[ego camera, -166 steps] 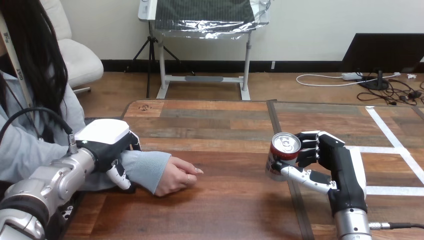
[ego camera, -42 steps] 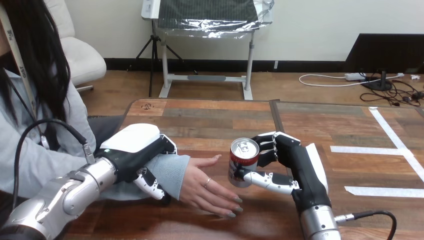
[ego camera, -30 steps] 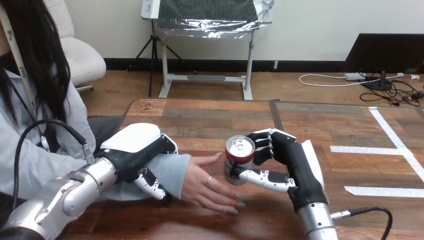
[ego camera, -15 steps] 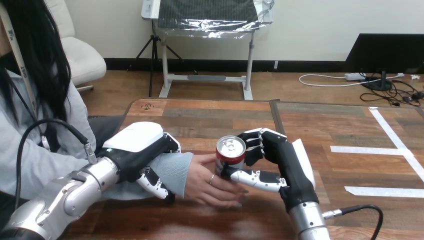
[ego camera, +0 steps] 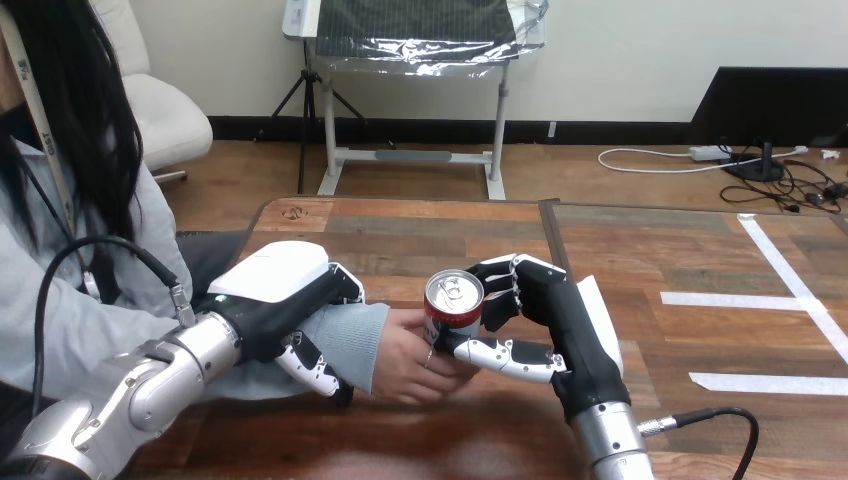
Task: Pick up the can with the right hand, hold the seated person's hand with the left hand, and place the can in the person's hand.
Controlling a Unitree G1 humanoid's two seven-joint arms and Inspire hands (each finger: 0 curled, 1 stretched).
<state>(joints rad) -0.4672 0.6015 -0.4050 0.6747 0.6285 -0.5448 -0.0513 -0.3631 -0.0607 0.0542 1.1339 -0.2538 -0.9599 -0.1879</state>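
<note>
A red can [ego camera: 452,306] with a silver top stands upright in the person's hand [ego camera: 405,356], whose fingers curl up around its lower part. My right hand [ego camera: 548,318] is shut on the can from the right, thumb across its front and fingers behind it. My left hand [ego camera: 278,305] lies over the person's forearm in its light blue sleeve, with the fingers curled over the top and the thumb down the near side.
The wooden table [ego camera: 440,225] stretches back and to the right, with white tape lines [ego camera: 790,280] on its right part. A black cable [ego camera: 710,420] runs from my right wrist over the table's near right.
My right hand has carried the can leftward into the person's open palm. The person's fingers have curled up around the can. My left hand stays on the forearm.
</note>
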